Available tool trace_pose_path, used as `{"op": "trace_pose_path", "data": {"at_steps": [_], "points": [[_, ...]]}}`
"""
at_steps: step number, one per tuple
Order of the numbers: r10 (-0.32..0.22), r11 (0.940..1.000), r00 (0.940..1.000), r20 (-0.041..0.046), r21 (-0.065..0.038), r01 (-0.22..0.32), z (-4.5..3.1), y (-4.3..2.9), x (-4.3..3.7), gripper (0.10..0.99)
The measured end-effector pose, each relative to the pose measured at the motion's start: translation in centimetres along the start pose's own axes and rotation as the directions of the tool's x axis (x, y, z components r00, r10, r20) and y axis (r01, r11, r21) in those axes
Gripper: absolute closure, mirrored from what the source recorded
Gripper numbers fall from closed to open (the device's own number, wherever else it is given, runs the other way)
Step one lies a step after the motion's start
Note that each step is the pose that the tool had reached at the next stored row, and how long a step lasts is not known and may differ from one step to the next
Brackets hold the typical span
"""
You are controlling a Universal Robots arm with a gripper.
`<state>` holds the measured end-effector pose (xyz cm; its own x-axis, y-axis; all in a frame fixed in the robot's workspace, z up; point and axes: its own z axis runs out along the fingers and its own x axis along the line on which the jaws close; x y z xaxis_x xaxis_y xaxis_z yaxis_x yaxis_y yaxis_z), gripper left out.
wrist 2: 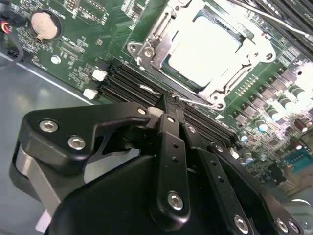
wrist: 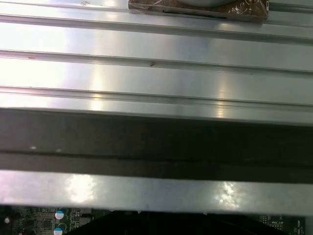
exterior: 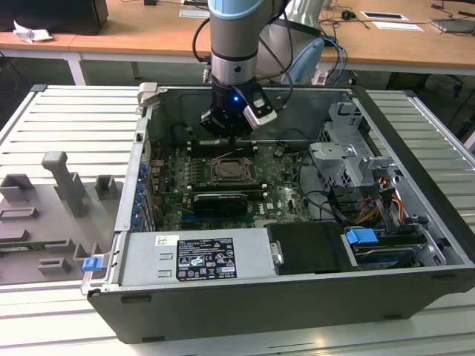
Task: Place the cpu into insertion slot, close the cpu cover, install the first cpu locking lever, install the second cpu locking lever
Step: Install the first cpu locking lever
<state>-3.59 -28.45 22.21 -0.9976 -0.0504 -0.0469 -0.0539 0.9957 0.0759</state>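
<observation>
The small flat square cpu with its pale silvery-grey metal top (wrist 2: 205, 51) is already seated in the square silver-rimmed insertion slot (exterior: 234, 171) on the green motherboard (wrist 2: 93, 29), roughly mid-board inside the open dark-grey computer case (exterior: 297, 304). The thin silver metal cpu cover frame with its big square window (wrist 2: 151, 41) looks to be lying flat over the chip, with the chip's top seen through the window, so the placing and covering steps are judged as done, tbh.

The black-fingered gripper (wrist 2: 171, 105) on the blue-and-grey robot arm (exterior: 234, 44) is held right at the socket's edge, on the side where the long narrow black memory slots (wrist 2: 132, 83) run. The fingers are seen pressed together with basically no gap, tips down by a thin silver wire lever (wrist 2: 193, 100) running along that edge of the socket frame. Whether the lever is actually pinched or just touched can't be made out.

The key relation: the socket lies just beyond the fingertips, and the lever's long axis runs along the socket edge, parallel to the memory slots and across the line of the fingers. In the exterior view the arm is seen coming down from above at the socket's far side.
</observation>
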Motion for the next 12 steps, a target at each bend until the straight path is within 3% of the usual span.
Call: {"op": "trace_pose_path", "data": {"at_steps": [5, 12], "points": [[-0.002, 1.0000, 1.0000, -0.0002, 0.000, 0.002, 0.35, -0.04, -0.66, 0.980], [-0.003, 1.0000, 1.0000, -0.0002, 0.000, 0.003, 1.19, -0.12, -0.94, 0.980]]}}
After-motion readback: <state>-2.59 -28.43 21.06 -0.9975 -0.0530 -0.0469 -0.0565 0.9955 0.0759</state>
